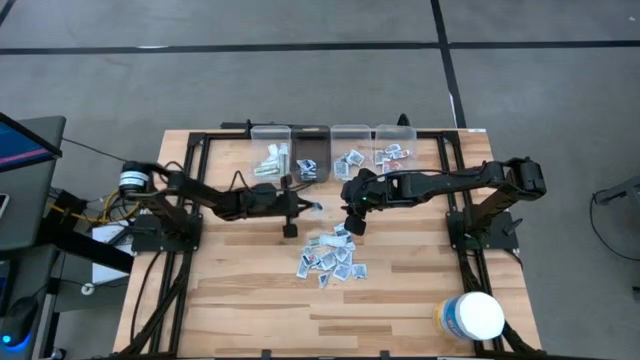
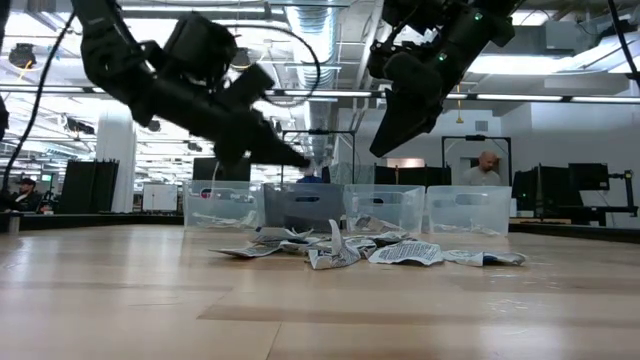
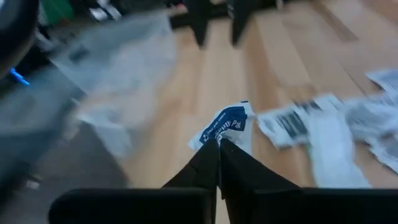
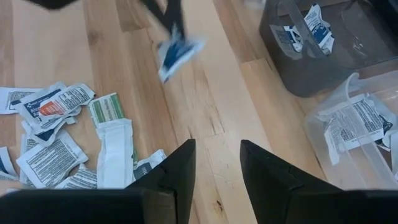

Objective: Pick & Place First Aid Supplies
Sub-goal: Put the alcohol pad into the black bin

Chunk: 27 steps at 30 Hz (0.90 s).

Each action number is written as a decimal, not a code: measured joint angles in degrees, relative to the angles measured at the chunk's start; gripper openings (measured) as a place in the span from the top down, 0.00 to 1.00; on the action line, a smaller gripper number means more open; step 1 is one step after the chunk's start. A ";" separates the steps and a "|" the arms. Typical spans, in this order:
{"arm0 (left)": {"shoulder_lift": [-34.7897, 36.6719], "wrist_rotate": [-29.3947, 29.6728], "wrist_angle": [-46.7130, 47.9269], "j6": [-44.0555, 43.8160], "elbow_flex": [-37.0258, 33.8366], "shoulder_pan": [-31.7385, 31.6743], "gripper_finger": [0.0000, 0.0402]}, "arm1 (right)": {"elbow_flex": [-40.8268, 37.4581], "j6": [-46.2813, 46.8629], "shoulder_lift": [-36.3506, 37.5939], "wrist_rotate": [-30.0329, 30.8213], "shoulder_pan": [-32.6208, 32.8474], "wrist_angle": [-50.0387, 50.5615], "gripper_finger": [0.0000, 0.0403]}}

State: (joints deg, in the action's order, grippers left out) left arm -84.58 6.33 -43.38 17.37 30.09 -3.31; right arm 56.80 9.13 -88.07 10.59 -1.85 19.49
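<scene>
My left fingers pinched 1 blue-printed packet above the bench — right fingers hung parted, empty, at 12 o'clock of the packet pile.

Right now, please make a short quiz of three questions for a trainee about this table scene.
1. True or false: the left gripper holds a blue-printed packet in its shut fingers.
2. Where do most loose packets lie? A) in front of the clear bins on the wooden table; B) inside the white tub.
3. Fill in: the right gripper hangs over the table, fingers apart, holding ____.

Key: 1 true; 2 A; 3 nothing.
</scene>
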 joint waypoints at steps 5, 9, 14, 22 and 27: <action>4.89 1.67 -0.10 0.55 0.03 -1.32 0.98 | 0.00 0.00 0.00 0.02 -0.04 -0.20 0.70; 7.21 1.79 -0.10 0.45 0.07 -3.46 0.96 | 0.00 0.01 0.00 1.22 -0.04 -0.22 0.70; 9.09 1.77 -0.39 -0.26 0.07 -7.42 0.98 | 0.00 1.05 0.00 1.52 -0.04 -0.17 0.70; 8.21 -0.94 -1.69 -9.04 0.13 -17.37 0.95 | 0.00 2.95 0.00 2.03 -0.19 -0.02 0.70; 6.78 -3.00 -4.31 -9.12 0.15 -21.12 0.92 | 0.00 4.35 0.00 3.95 -0.36 0.06 0.70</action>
State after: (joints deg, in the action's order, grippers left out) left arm -77.80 3.33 -47.69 8.25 30.24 -24.43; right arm 56.80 13.47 -88.07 14.54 -2.21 19.54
